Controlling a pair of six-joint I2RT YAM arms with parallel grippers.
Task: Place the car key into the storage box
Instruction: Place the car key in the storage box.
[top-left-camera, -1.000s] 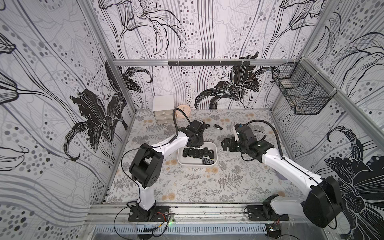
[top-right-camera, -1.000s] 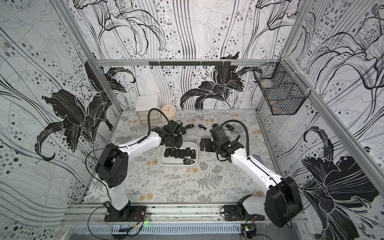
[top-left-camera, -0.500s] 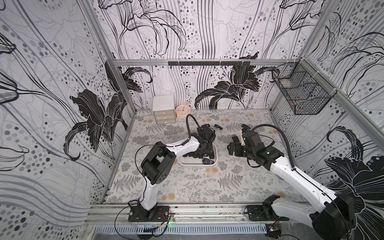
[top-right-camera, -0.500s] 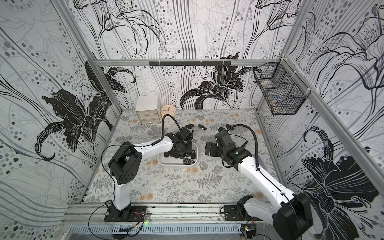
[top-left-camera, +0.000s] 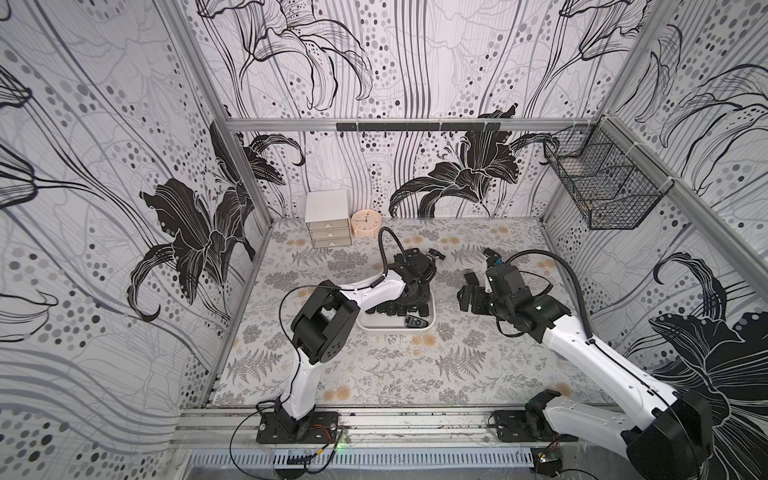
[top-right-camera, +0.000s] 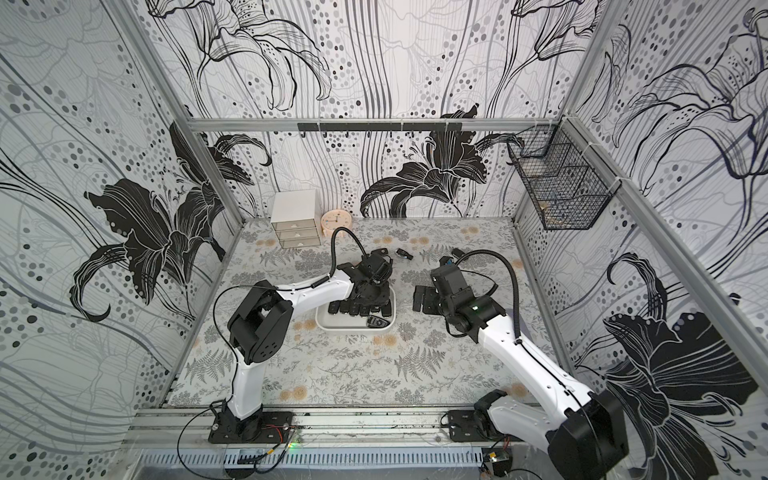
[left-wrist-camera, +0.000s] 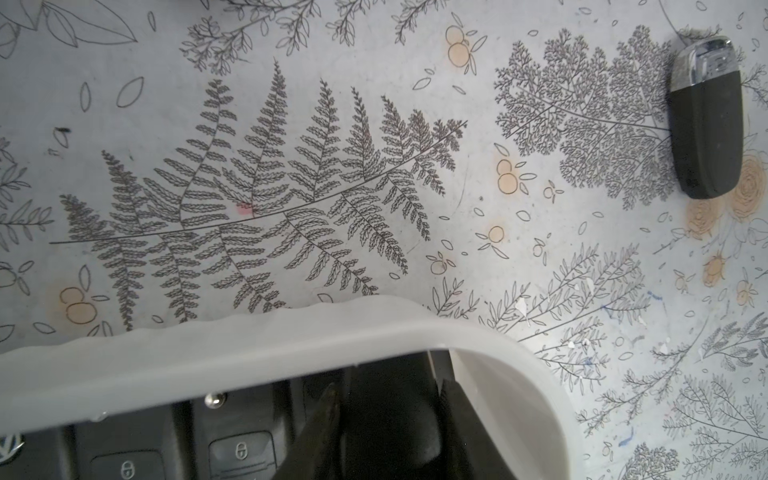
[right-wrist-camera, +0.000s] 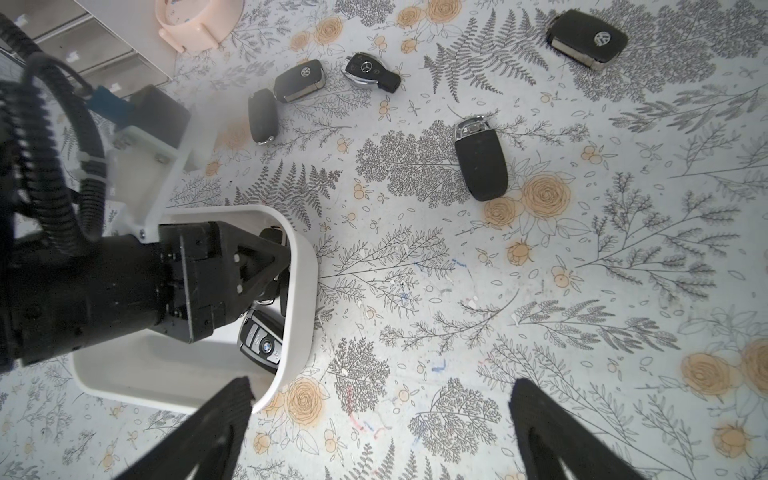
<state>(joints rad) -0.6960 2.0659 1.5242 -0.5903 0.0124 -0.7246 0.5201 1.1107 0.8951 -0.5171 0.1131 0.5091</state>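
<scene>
The storage box (top-left-camera: 399, 330) is a shallow white tray in mid-table, also in a top view (top-right-camera: 353, 328). Several black key fobs lie in a row inside it. My left gripper (top-left-camera: 415, 297) reaches down into the box's right end. In the left wrist view, just inside the box rim (left-wrist-camera: 249, 345), its fingers (left-wrist-camera: 332, 399) stand close on either side of a black car key (left-wrist-camera: 390, 424). My right gripper (right-wrist-camera: 382, 388) hangs open over bare table just right of the box wall (right-wrist-camera: 299, 291), holding nothing. In both top views it is right of the box (top-left-camera: 469, 299).
Loose key fobs lie on the table behind the box: one (right-wrist-camera: 480, 164), a VW fob (right-wrist-camera: 588, 37), a Mercedes fob (right-wrist-camera: 372, 75) and two more (right-wrist-camera: 299, 81). A BMW fob (right-wrist-camera: 262, 343) lies in the box's front. White drawer cabinet (top-left-camera: 328, 218), pink clock (top-left-camera: 365, 220), wire basket (top-left-camera: 602, 191) on the right wall.
My left gripper came forward from the table behind the box and went down into its right end with the key. My right gripper drew back a little to the right.
</scene>
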